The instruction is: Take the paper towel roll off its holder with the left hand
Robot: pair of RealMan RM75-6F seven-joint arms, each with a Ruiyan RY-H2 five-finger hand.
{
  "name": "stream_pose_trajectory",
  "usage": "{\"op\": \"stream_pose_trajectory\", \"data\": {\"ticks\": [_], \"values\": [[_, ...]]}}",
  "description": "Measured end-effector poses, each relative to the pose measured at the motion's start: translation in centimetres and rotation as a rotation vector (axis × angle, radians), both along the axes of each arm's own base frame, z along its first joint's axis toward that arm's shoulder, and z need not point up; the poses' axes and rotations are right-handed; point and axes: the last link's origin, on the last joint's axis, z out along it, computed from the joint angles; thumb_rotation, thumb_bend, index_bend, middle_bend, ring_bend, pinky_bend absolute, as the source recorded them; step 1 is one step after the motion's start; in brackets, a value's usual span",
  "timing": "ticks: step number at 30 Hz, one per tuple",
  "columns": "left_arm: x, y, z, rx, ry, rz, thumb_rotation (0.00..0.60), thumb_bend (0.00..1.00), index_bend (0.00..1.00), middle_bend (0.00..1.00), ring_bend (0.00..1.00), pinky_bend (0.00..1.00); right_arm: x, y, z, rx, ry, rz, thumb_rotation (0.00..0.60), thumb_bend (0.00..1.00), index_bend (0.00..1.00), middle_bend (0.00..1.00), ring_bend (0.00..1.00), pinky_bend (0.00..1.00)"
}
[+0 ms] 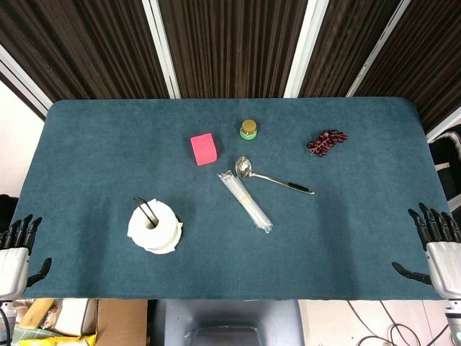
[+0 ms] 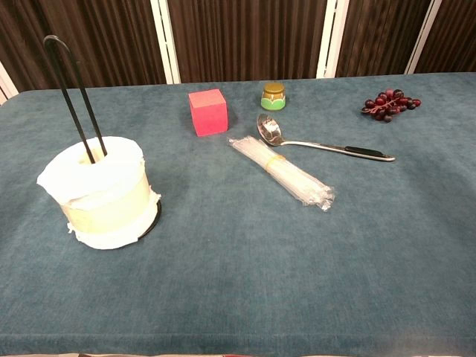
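Note:
A white paper towel roll point(image 1: 154, 226) point(image 2: 99, 192) sits on its black wire holder point(image 2: 73, 93), whose tall loop sticks up through the roll's core, at the near left of the teal table point(image 1: 346, 216). My left hand point(image 1: 16, 249) hovers above the table's left front edge, fingers apart and holding nothing, well left of the roll. My right hand point(image 1: 436, 247) hovers above the right front edge, also with fingers apart and nothing in it. Neither hand shows in the chest view.
A pink cube point(image 1: 204, 148) point(image 2: 207, 111), a small gold-lidded green jar point(image 1: 248, 129) point(image 2: 273, 95), a metal spoon point(image 1: 272, 176) point(image 2: 320, 143), a wrapped bundle of straws point(image 1: 245, 201) point(image 2: 285, 173) and dark grapes point(image 1: 326, 141) point(image 2: 389, 103) lie mid-table and beyond.

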Motion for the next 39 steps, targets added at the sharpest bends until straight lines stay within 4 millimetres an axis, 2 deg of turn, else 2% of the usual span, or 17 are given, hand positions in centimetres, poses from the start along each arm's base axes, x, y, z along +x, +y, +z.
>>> {"op": "stream_pose_trajectory", "data": {"ticks": [9, 15, 20, 26, 30, 33, 39], "values": [[-0.1, 0.2, -0.2, -0.011, -0.031, 0.002, 0.600, 0.36, 0.02, 0.00, 0.00, 0.16, 0.0, 0.0, 0.0, -0.001, -0.006, 0.003, 0.600, 0.12, 0.00, 0.00, 0.00, 0.08], [-0.2, 0.7, -0.9, -0.054, -0.116, 0.002, 0.600, 0.37, 0.00, 0.00, 0.00, 0.15, 0.1, 0.1, -0.1, -0.006, -0.009, 0.007, 0.600, 0.12, 0.00, 0.00, 0.00, 0.08], [0.0, 1.2, -1.7, -0.095, -0.198, -0.010, 0.600, 0.37, 0.00, 0.00, 0.00, 0.11, 0.1, 0.1, -0.2, -0.002, -0.008, 0.009, 0.600, 0.12, 0.00, 0.00, 0.00, 0.08], [1.5, 2.7, -4.3, -0.178, -0.470, -0.081, 0.600, 0.37, 0.00, 0.00, 0.00, 0.07, 0.2, 0.3, -0.1, -0.006, -0.019, 0.027, 0.600, 0.12, 0.00, 0.00, 0.00, 0.08], [2.6, 4.1, -6.9, -0.251, -0.677, -0.132, 0.600, 0.37, 0.00, 0.00, 0.00, 0.06, 0.2, 0.3, 0.0, -0.003, -0.025, 0.031, 0.600, 0.12, 0.00, 0.00, 0.00, 0.08], [3.4, 5.1, -9.2, -0.302, -0.762, -0.167, 0.600, 0.37, 0.00, 0.00, 0.00, 0.06, 0.3, 0.3, 0.1, -0.006, -0.028, 0.034, 0.600, 0.12, 0.00, 0.00, 0.00, 0.08], [4.9, 6.3, -12.4, -0.368, -0.855, -0.206, 0.600, 0.37, 0.00, 0.00, 0.00, 0.06, 0.4, 0.5, 0.4, -0.022, -0.042, 0.050, 0.600, 0.12, 0.00, 0.00, 0.00, 0.08]]}}
